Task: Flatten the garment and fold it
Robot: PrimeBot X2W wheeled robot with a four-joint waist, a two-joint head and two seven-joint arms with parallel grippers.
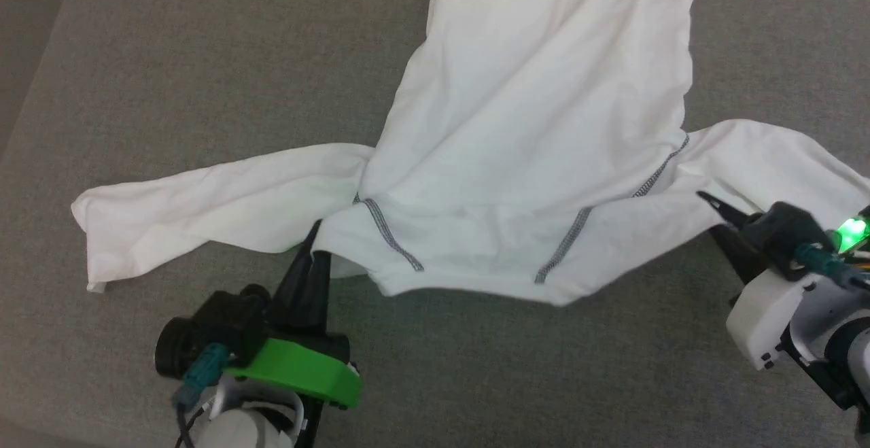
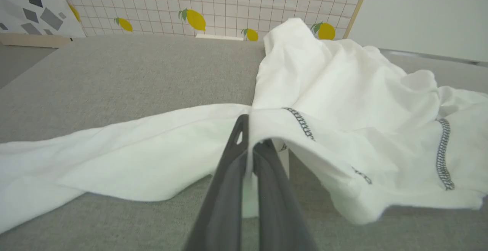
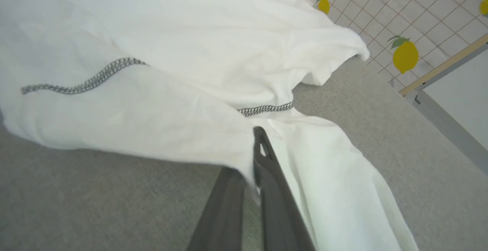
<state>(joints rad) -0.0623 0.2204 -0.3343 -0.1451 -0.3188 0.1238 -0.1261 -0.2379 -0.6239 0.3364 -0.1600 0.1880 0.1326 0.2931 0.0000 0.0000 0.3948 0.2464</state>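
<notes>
My left pincer (image 1: 314, 238) is clamped tight on the garment (image 1: 530, 128) where the sleeve on my left meets the body. My right pincer (image 1: 710, 213) is pinched closed on fabric by the other sleeve. The garment sprawls rumpled across the grey table (image 1: 204, 60).

A: The shirt (image 1: 530, 128) looks like thin white cloth, matt and softly wrinkled?
B: Yes, with rough dark stitching (image 1: 387, 230). The desk (image 1: 170, 81) wears coarse grey woven fabric, also matt.
A: And the left end effector (image 1: 314, 245)?
B: Smooth dark plastic fingers (image 2: 225, 190), glossy green housing (image 1: 299, 370).
</notes>
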